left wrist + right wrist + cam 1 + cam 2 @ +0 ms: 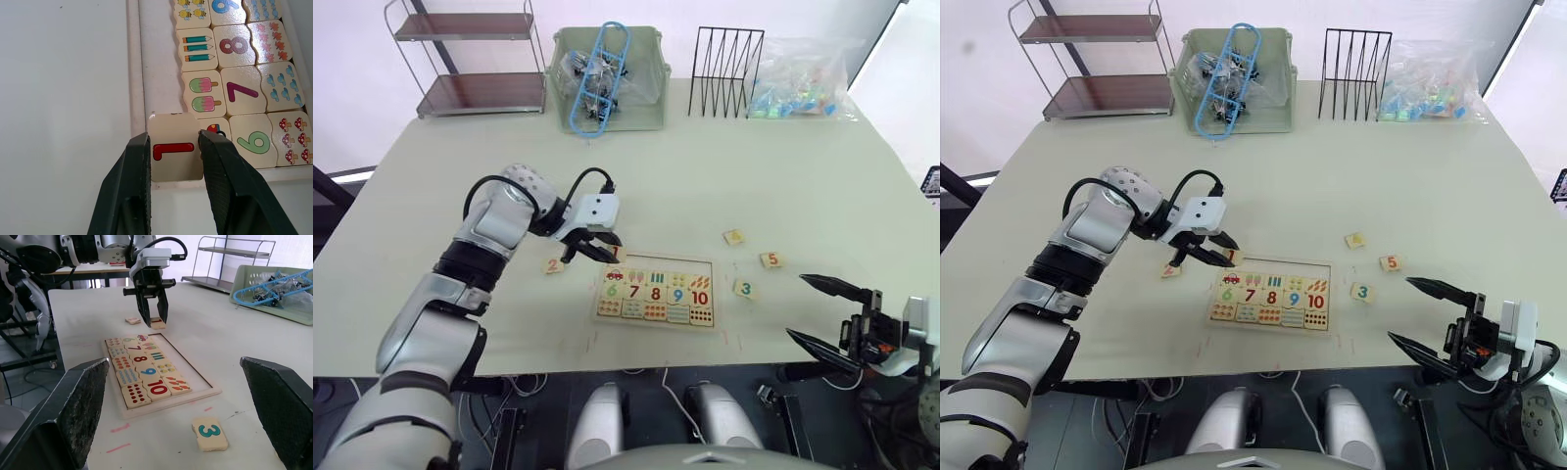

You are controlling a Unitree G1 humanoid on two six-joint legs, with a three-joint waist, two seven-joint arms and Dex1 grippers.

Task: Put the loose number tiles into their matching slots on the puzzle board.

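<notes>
The red 1 tile (175, 153) is clamped between the two fingers of the left gripper (173, 161) at the far-left corner of the puzzle board (655, 291), overlapping its rim beside the empty slots (159, 73). The 2 tile (553, 264) lies left of the board; the 3 tile (745, 289), 4 tile (734, 237) and 5 tile (771, 259) lie to its right on the table (783, 166). The right gripper (827, 313) is held near the table's front edge, fingers wide apart, empty.

Lab: bare worktable (783, 166), wire shelf (470, 59), parts bin (651, 78).
</notes>
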